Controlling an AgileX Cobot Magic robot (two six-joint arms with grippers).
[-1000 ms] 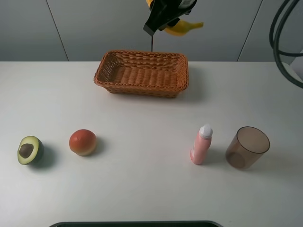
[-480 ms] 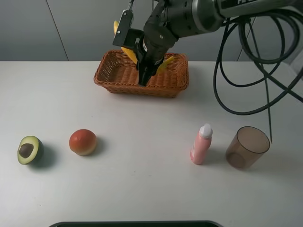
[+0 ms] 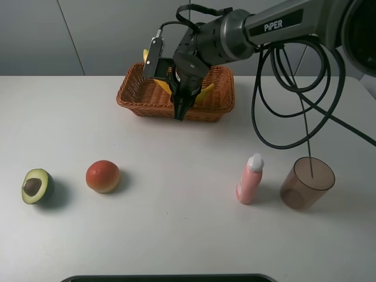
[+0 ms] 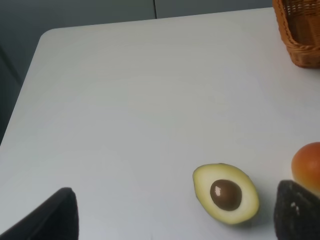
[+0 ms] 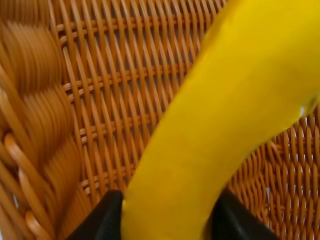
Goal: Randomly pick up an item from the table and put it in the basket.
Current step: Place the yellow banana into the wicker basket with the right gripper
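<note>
The right arm, in the upper right of the frame, is a smooth grey metallic tube lettered "PiPER" in white. It ends in a bulky black wrist with a small grey box and slim black right fingers. Glossy black cables hang from it in loops. The left fingers are matte black with blunt ends.

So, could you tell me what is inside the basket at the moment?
The banana, gripped by the right pincer, shows inside. That pincer hides the middle of the basket.
</note>
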